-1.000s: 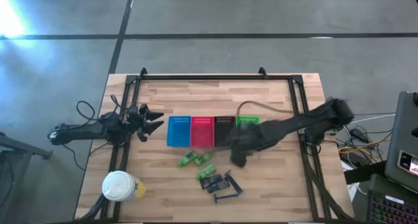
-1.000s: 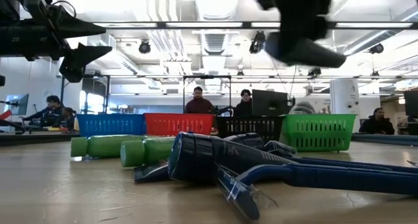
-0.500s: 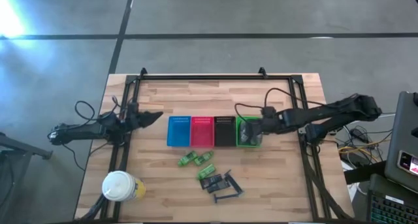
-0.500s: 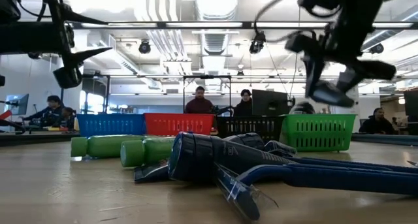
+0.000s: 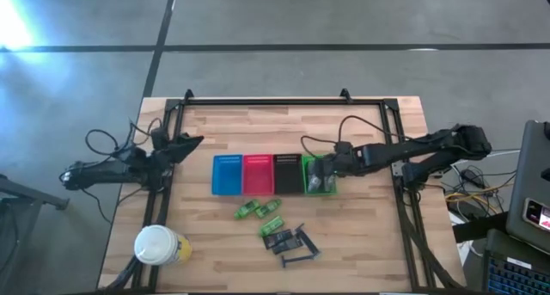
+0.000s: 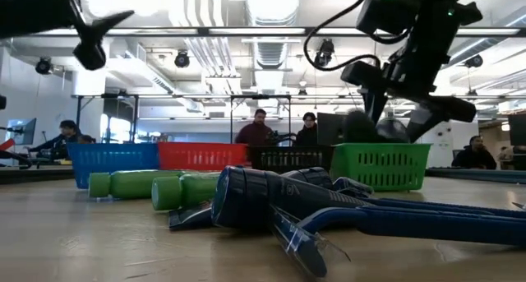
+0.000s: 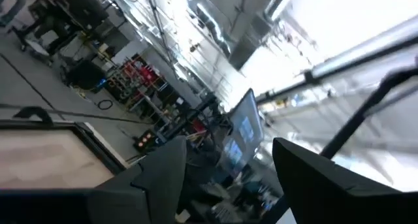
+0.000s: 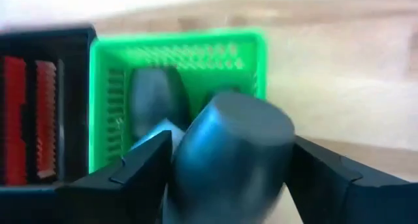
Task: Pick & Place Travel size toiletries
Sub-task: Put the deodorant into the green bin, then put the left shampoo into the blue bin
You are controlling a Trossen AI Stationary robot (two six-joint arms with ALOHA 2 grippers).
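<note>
My right gripper [image 5: 325, 170] is over the green basket [image 5: 316, 176] at the right end of the basket row, opening around a grey tapered tube [image 8: 232, 129]. Another grey tube [image 8: 153, 96] lies inside that basket. On the table nearer the front lie bright green bottles [image 5: 258, 211], dark packets [image 5: 279, 240] and a thin black razor [image 5: 298, 257]. My left gripper [image 5: 185, 144] is open and empty, raised at the table's left, beside the blue basket [image 5: 228, 175]. My right gripper is letting go of the grey tube's sides [image 8: 196, 145] between its two fingers [image 8: 140, 168], the tube's wide round end toward the wrist camera. The fingers come slanting down from the table's right side. The tube is lifted, over the green basket's opening [image 6: 380, 154].
The blue, red [image 5: 257, 175], black [image 5: 286, 175] and green baskets stand in a row mid-table. A white-lidded yellow cup [image 5: 159, 245] stands at the front left. A black frame [image 5: 266, 101] borders the table. People sit in the room behind [image 6: 261, 127].
My right gripper has gone from above the loose toiletries toward the far edge, to the green basket, and lowered there with the grey tube. The whole row of baskets has slid a little toward the table's left. My left gripper has risen and drawn back slightly toward the left.
</note>
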